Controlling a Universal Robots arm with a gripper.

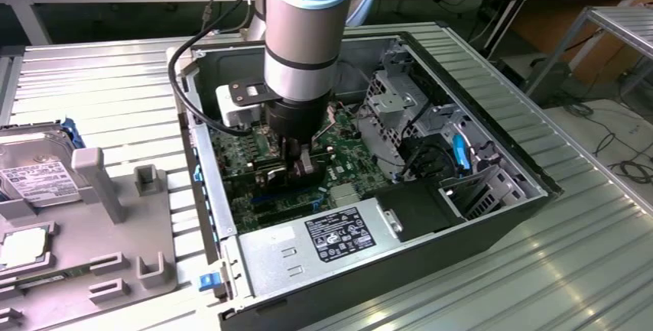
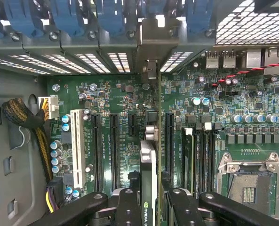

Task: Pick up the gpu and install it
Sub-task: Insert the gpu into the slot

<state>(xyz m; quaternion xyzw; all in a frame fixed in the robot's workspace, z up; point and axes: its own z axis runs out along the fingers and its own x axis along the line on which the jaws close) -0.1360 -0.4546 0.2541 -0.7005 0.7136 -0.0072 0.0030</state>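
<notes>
The gpu [image 2: 148,165] is seen edge-on in the wrist view, a thin dark card with a small green logo. It stands upright over the green motherboard [image 2: 224,117], between two long black slots. Its metal bracket [image 2: 151,42] reaches the case's rear slot openings. My gripper [image 2: 148,205] is opening around the card, with black fingers [image 2: 130,202] on either side. In the exterior view the gripper [image 1: 302,161] is lowered inside the open computer case [image 1: 490,216], letting go of the dark gpu [image 1: 277,170] on the motherboard [image 1: 347,136].
Inside the case are a power supply [image 1: 326,243], a drive cage [image 1: 393,102] and cables [image 1: 423,159]. Near the card are a white slot [image 2: 76,146], an open CPU socket [image 2: 250,181] and blue retention clips [image 2: 73,19]. A silver hard drive [image 1: 36,167] and grey fixture [image 1: 112,216] lie at the exterior view's left.
</notes>
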